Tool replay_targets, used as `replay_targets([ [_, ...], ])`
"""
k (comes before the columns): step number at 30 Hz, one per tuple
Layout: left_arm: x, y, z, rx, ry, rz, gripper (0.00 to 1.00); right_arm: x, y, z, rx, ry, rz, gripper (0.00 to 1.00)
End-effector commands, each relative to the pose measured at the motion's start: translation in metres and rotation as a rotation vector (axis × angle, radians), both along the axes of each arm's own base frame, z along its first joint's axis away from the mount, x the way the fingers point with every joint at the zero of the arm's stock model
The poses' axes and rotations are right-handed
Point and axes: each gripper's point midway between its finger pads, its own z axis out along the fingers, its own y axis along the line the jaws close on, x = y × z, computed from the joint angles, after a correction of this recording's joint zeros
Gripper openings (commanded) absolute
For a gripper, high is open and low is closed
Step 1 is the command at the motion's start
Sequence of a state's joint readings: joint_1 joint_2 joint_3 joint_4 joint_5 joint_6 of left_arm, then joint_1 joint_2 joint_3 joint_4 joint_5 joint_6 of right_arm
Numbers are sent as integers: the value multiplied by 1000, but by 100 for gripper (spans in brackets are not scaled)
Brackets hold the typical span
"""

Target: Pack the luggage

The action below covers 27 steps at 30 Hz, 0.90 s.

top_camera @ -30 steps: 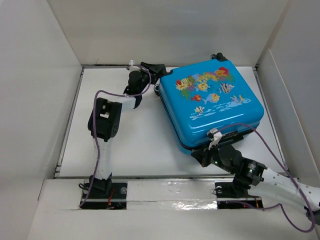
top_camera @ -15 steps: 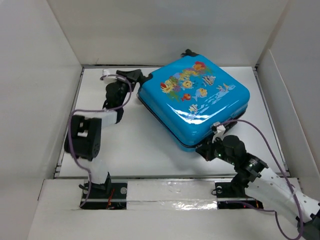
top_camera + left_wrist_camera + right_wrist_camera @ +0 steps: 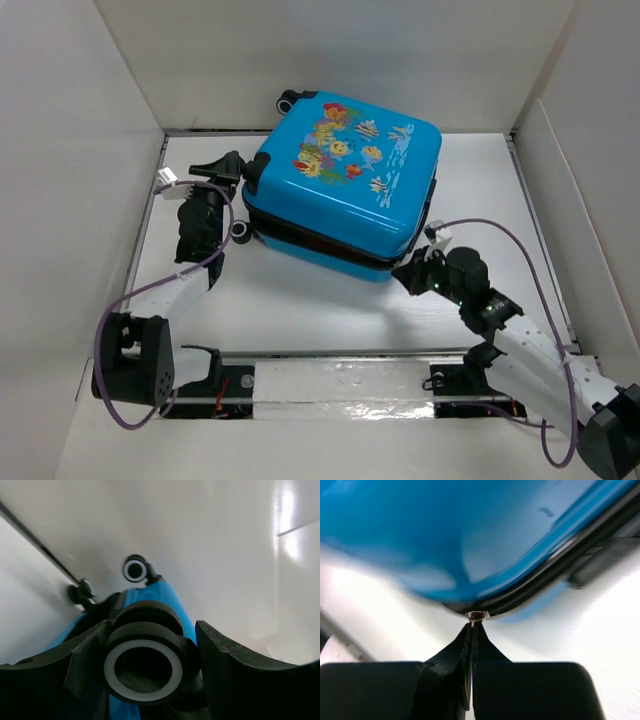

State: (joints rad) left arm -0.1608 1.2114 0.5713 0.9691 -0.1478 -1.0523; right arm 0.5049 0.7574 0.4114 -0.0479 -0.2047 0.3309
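Note:
The luggage (image 3: 345,180), a bright blue closed suitcase with fish print on its lid, is tilted, its left end raised, at the back middle of the table. My left gripper (image 3: 238,170) is at its left corner. In the left wrist view the jaws (image 3: 152,630) are closed on a black wheel with a white ring (image 3: 142,667). My right gripper (image 3: 412,268) is at the near right edge of the luggage. Its fingers (image 3: 472,630) are pressed together on a small metal zip pull (image 3: 477,615) at the black zip line under the blue shell (image 3: 470,530).
Two more wheels show, one on the left side (image 3: 241,232) and one at the back corner (image 3: 286,101). White walls (image 3: 80,150) box the table (image 3: 300,310) on the left, back and right. Purple cables (image 3: 500,235) loop off both arms.
The luggage has swung and slid leftward and toward the back wall. My left gripper moved left with its corner, and the right gripper followed the near edge upward.

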Motion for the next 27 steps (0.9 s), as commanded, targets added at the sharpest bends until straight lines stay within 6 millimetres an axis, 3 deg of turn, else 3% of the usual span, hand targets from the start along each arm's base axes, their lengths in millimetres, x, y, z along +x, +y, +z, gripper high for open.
replay_targets([
  [1, 9, -19, 54, 104, -120, -52, 0, -26, 36, 52, 183, -166, 162, 0],
  [3, 20, -21, 42, 105, -84, -54, 0, -26, 29, 49, 171, -164, 118, 0],
  [7, 21, -24, 9, 69, -33, -78, 0, -32, 22, 61, 171, -187, 100, 0],
  [8, 21, -27, -6, 60, 0, -99, 0, -34, 24, 70, 179, -196, 120, 0],
  [10, 17, -30, -15, 53, 3, -118, 0, -37, 33, 75, 192, -190, 156, 0],
  [13, 6, -36, -36, 65, 40, -112, 0, -44, 56, 73, 236, -165, 202, 0],
  [15, 3, -31, -53, 81, 83, -91, 0, -40, 64, 66, 238, -134, 154, 0],
  [20, -5, -26, -97, 100, 165, -77, 0, -25, 70, 88, 277, -175, 47, 0],
  [25, -18, -39, -107, 93, 156, -147, 0, -10, 76, 105, 265, -209, -16, 0],
  [27, -21, -45, -108, 82, 148, -186, 0, -6, 95, 89, 224, -179, 2, 0],
])
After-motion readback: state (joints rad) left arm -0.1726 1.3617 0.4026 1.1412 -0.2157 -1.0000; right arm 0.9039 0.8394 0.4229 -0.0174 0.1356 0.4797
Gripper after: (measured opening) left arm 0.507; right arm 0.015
